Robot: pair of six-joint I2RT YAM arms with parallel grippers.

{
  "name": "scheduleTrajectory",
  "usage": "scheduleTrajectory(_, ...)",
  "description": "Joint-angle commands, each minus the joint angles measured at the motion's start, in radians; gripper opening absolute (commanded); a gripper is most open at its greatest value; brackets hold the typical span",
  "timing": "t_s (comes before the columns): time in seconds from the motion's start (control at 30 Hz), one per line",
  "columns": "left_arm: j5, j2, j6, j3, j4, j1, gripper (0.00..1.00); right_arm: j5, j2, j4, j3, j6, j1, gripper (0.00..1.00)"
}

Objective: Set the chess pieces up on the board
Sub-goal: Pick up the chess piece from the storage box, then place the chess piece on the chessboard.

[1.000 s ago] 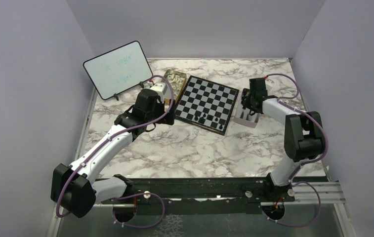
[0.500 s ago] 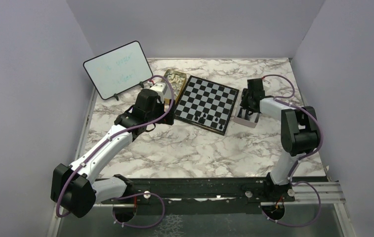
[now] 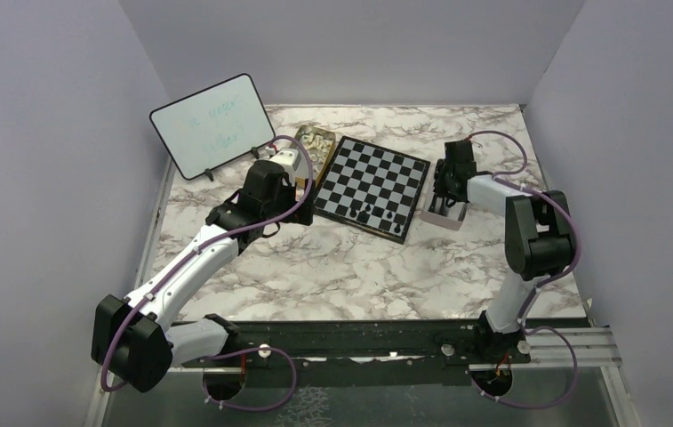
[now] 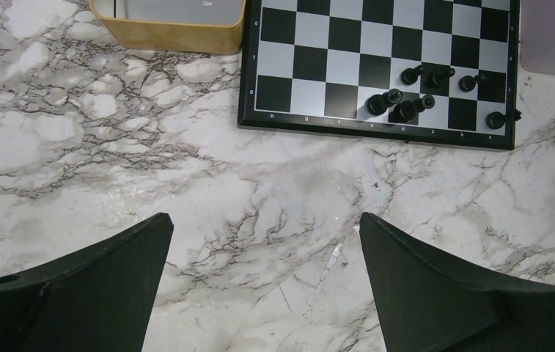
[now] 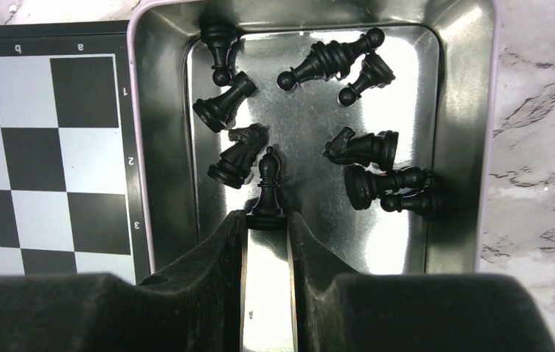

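Silvery tin (image 5: pixel 461 110) just beside the right edge of the board (image 5: pixel 39 147), black chess pieces (image 5: pixel 329 62) lying loose inside. Right jaws down in that tin, drawn narrow around the base of one black chessman (image 5: pixel 267 187), pads (image 5: pixel 226 249) against both its sides. Left jaws spread wide, gripping nothing, hovering over the marble surface (image 4: pixel 186 191) close to the board's near edge. On the board, a small cluster of black men (image 4: pixel 399 110) along that edge. Gold tin (image 4: pixel 168 33) just beside the board's left corner.

On my marble table (image 3: pixel 332 267) I've got the board (image 3: pixel 372 182), gold tin (image 3: pixel 316 140), silver tin (image 5: pixel 459 147) and whiteboard (image 3: pixel 212 124).
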Motion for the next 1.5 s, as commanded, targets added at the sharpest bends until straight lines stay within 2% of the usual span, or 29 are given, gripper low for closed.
scheduleTrajectory(0.0,-0.006,-0.004,0.010,0.006,0.007,0.003,0.99,-0.002,-0.080,-0.017,-0.012,-0.086,-0.009,0.22)
scheduleTrajectory(0.2,0.008,0.010,-0.001,0.006,0.008,0.003,0.98,-0.017,-0.198,-0.051,-0.041,-0.166,-0.009,0.22)
scheduleTrajectory(0.3,0.013,0.021,-0.009,0.006,0.014,0.003,0.98,-0.074,-0.254,-0.053,-0.054,-0.211,-0.008,0.22)
scheduleTrajectory(0.5,0.110,0.069,-0.100,0.083,-0.011,0.004,0.96,-0.437,-0.398,0.087,-0.151,-0.357,0.024,0.22)
scheduleTrajectory(0.73,0.342,0.114,-0.257,0.172,-0.011,0.011,0.92,-0.664,-0.584,0.299,-0.305,-0.388,0.130,0.22)
scheduleTrajectory(0.97,0.581,0.169,-0.423,0.221,0.046,0.020,0.86,-0.711,-0.665,0.367,-0.362,-0.456,0.305,0.21)
scheduleTrajectory(1.2,0.738,0.177,-0.604,0.189,0.213,0.021,0.71,-0.771,-0.722,0.427,-0.376,-0.444,0.382,0.21)
scheduleTrajectory(1.47,0.822,0.224,-0.730,0.167,0.359,0.021,0.69,-0.801,-0.734,0.446,-0.370,-0.438,0.419,0.21)
